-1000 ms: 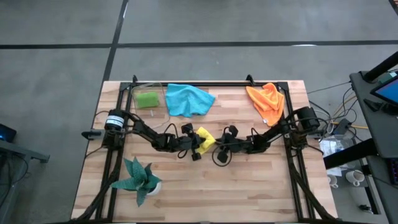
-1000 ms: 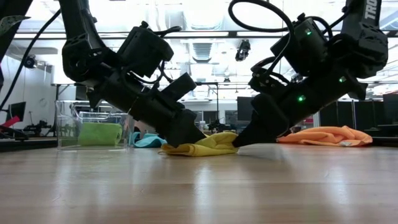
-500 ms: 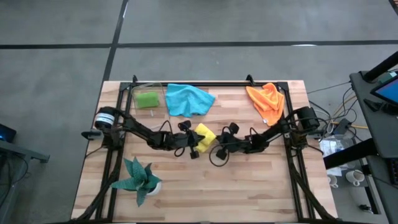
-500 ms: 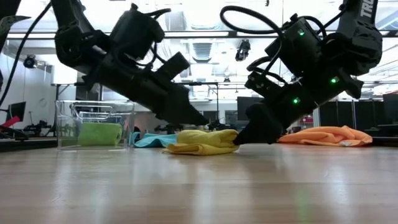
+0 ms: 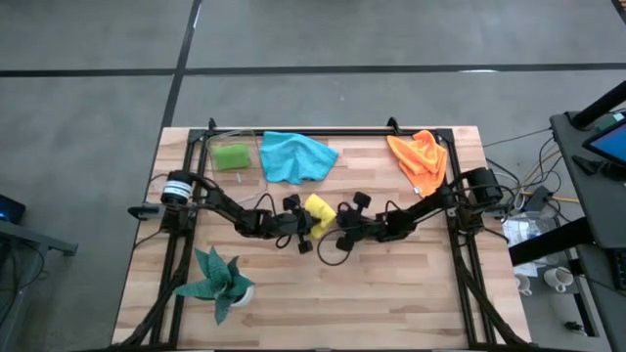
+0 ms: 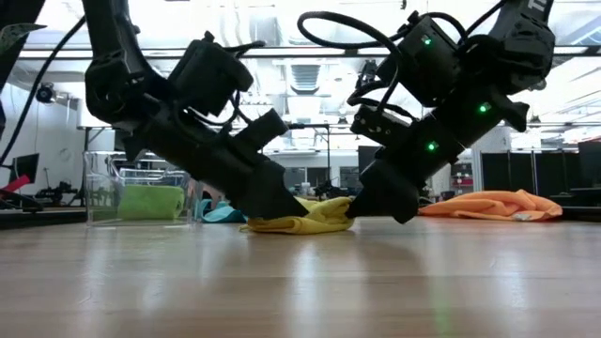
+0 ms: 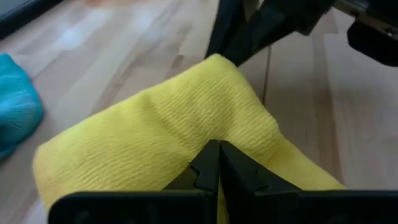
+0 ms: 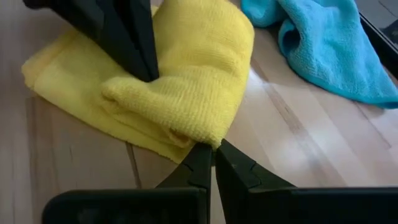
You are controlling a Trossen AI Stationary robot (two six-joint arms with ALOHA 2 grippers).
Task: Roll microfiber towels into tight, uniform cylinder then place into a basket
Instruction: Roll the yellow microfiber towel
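The yellow towel (image 5: 320, 212) lies loosely rolled on the table's middle, its underside on the wood (image 6: 310, 218). My left gripper (image 5: 309, 224) comes at it from the table's left, shut, with its tips against the cloth (image 7: 214, 152). From the right, my right gripper (image 5: 337, 221) is also shut, its tips at the roll's end (image 8: 213, 152). The lime green towel (image 5: 232, 156) sits rolled inside the clear basket (image 6: 99, 188) at the far left. The blue towel (image 5: 296, 156) and the orange towel (image 5: 421, 161) lie crumpled at the far edge. My left gripper presses its shut fingertips into the upper fold of the yellow towel (image 7: 205, 127), slanting down from the table's left. I cannot tell whether any cloth is caught between the tips. The towel stays on the table. My right gripper sets its shut fingertips against the lower edge of the roll's open end (image 8: 189, 138), slanting down from the table's right, close to the wood. Whether a layer is pinched does not show.
A dark teal plant in a white pot (image 5: 220, 284) stands near the front left. A black metal frame (image 5: 323, 132) runs along the table's far edge and sides. Bare wood stretches across the near half of the table.
My left gripper rose off the yellow towel, then came back down onto it. My right gripper moved toward the table's left, closer to the towel, and rolled about its own line. The towel bunched up into a thicker, narrower fold between the two grippers.
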